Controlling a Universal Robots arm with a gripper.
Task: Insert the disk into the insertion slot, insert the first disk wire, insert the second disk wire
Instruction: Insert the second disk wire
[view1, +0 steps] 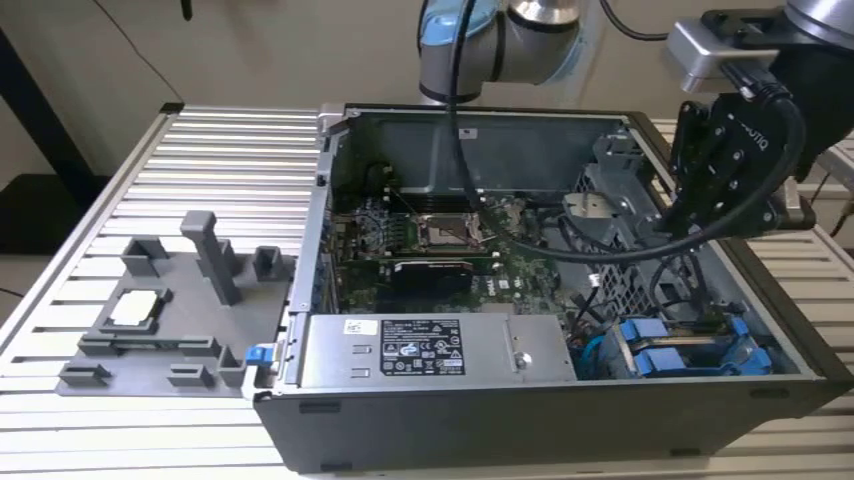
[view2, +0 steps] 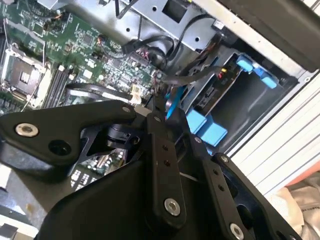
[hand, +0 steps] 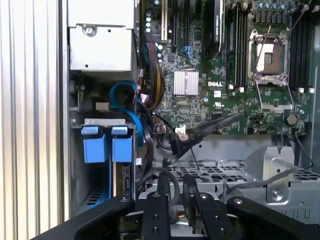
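From my station, the disk, a drive in a bright blue plastic carrier frame (hand: 122, 149), sits edge-on in the insertion slot, a narrow grey metal bay (hand: 102, 121). That bay is in the corner of the open grey computer case (view1: 534, 430) at the exterior view's right, against the near wall. I see two blue tabs side by side. Little of the metal body shows, so I cannot tell which way its long axis runs. Just beside the bay, a curled blue cable (hand: 125, 100) and a black flat cable with a loose connector (hand: 178, 145) hang over the green motherboard (hand: 200, 60).

The black gripper (hand: 175, 177) hovers near that connector, above a perforated metal plate (hand: 215, 175). Its fingers (hand: 162, 187) stand slightly apart with a narrow gap, and I see nothing clamped between them. A grey labelled power-supply box (view1: 434, 350) lies along the near wall.
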